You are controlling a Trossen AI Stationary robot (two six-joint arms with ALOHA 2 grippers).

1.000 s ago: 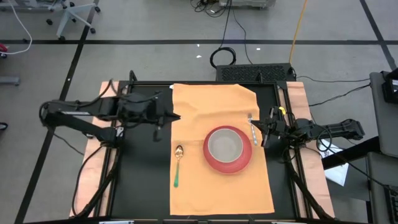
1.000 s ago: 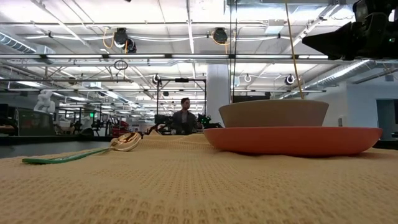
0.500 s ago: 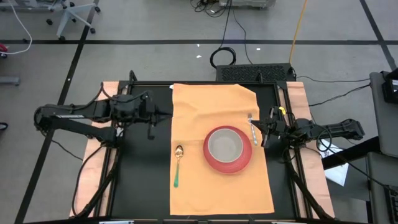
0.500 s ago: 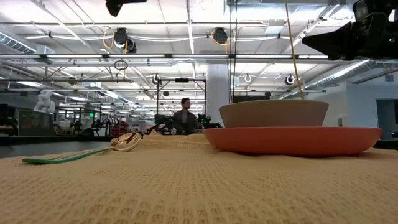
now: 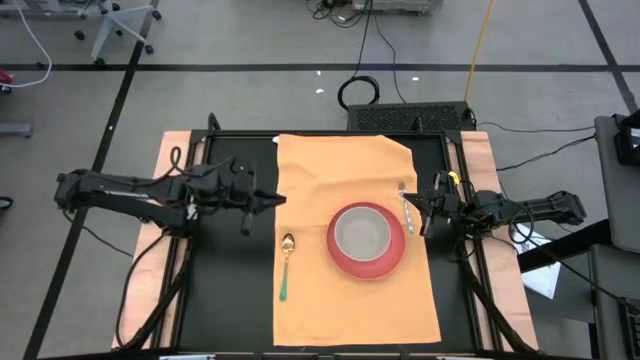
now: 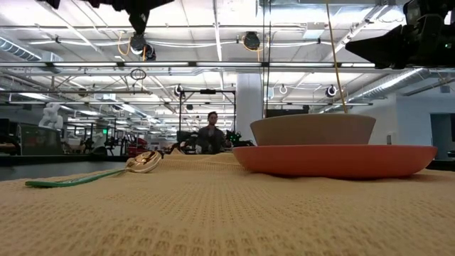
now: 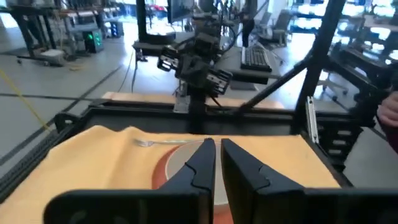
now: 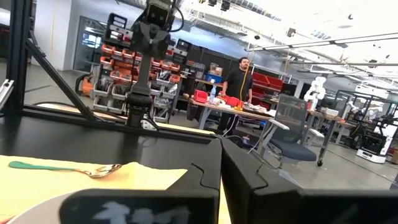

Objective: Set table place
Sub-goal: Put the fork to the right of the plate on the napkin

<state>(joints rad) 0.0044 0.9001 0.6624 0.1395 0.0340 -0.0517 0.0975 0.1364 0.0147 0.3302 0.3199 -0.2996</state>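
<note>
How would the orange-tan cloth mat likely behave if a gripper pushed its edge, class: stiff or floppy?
The orange-tan cloth mat would probably bunch, not slide whole: it already shows wrinkles near its far edge. Its coarse weave suggests grip, not slipperiness. The red plate with the bowl likely pins that part.

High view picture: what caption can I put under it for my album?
Two robot arms flank an orange mat holding a bowl on a red plate, a fork and a green-handled spoon.
</note>
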